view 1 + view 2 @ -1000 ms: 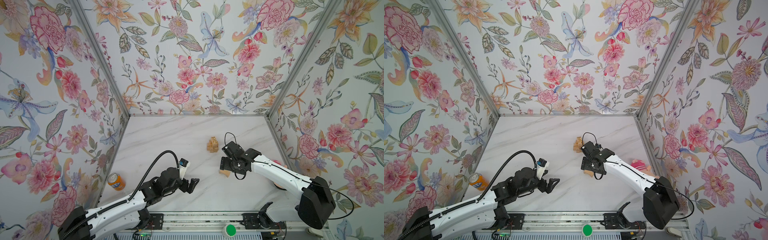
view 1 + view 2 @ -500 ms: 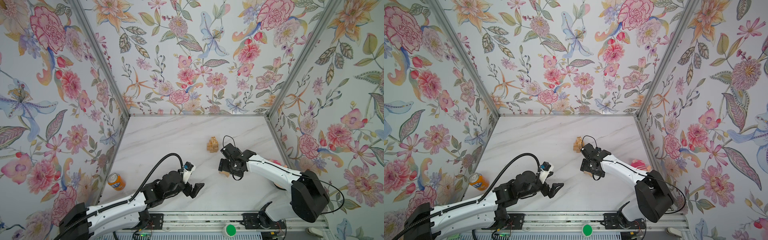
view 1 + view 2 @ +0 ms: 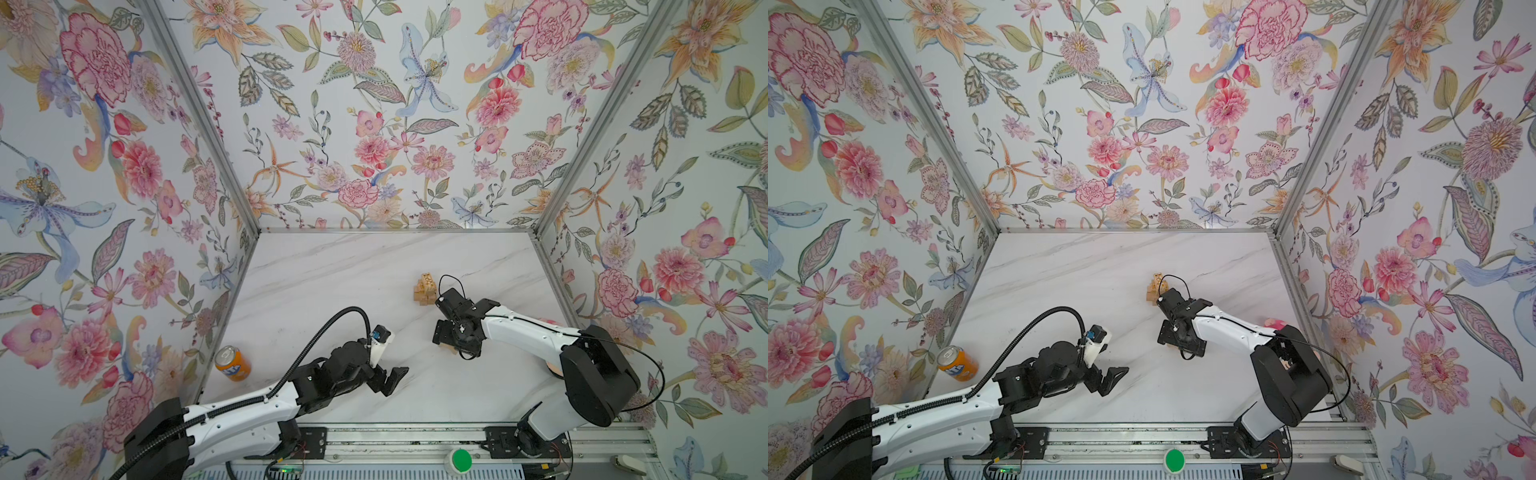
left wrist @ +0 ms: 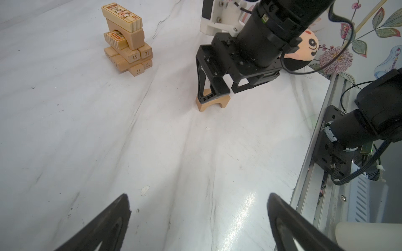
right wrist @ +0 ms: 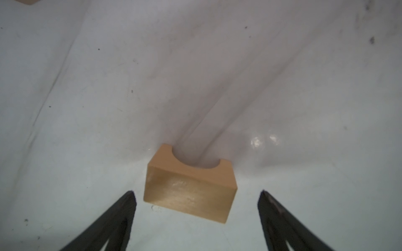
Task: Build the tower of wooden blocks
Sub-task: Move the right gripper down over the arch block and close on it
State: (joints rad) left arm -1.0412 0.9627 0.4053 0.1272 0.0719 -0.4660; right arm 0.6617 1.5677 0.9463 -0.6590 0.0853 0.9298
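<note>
The tower (image 3: 425, 287) (image 3: 1156, 286) (image 4: 126, 41) is a small stack of tan wood blocks in crossed layers. Arch pieces and a printed block lie on top of it. It stands right of the table's middle. A single arch-shaped wood block (image 5: 189, 189) (image 4: 214, 104) lies on the marble nearer the front. My right gripper (image 3: 455, 336) (image 5: 196, 193) points down over the arch block, open, one finger on each side with gaps showing. My left gripper (image 3: 392, 380) (image 4: 199, 195) is open and empty, low over bare marble left of the right gripper.
An orange soda can (image 3: 232, 363) (image 3: 957, 363) stands by the left wall near the front. A pink plush doll (image 4: 304, 50) (image 3: 1273, 323) lies behind the right arm by the right wall. A metal rail (image 3: 395, 436) runs along the front edge.
My left gripper has slid a little to the right and toward the front. The right gripper has shifted slightly left over the arch block. Both stay open.
</note>
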